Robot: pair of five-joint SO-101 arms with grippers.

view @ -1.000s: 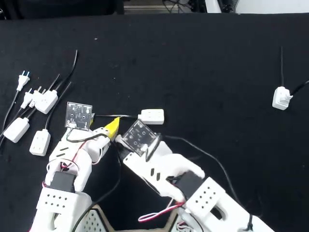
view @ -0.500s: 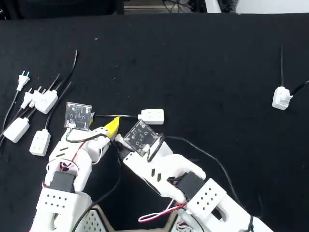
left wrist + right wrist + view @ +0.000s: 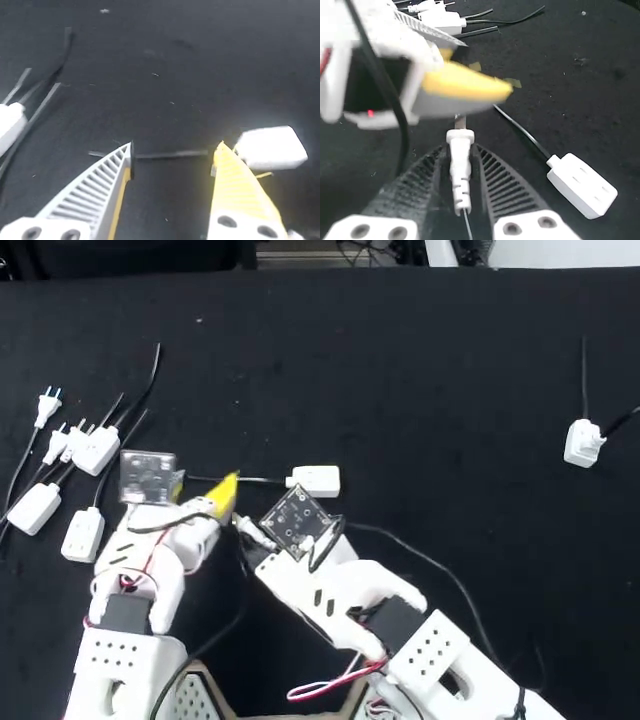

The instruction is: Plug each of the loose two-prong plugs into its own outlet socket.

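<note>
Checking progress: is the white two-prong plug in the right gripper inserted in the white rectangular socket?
No, the white two-prong plug is held apart from the white rectangular socket.

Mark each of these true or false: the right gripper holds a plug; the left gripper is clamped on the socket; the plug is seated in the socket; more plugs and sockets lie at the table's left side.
1. The right gripper is shut on a white plug. True.
2. The left gripper is clamped on the socket. False: it is open and empty, and the socket lies beside its yellow finger.
3. The plug is seated in the socket. False: it sits in the right gripper, apart from the socket.
4. More white plugs and sockets lie at the left side of the table in the high view. True.
</note>
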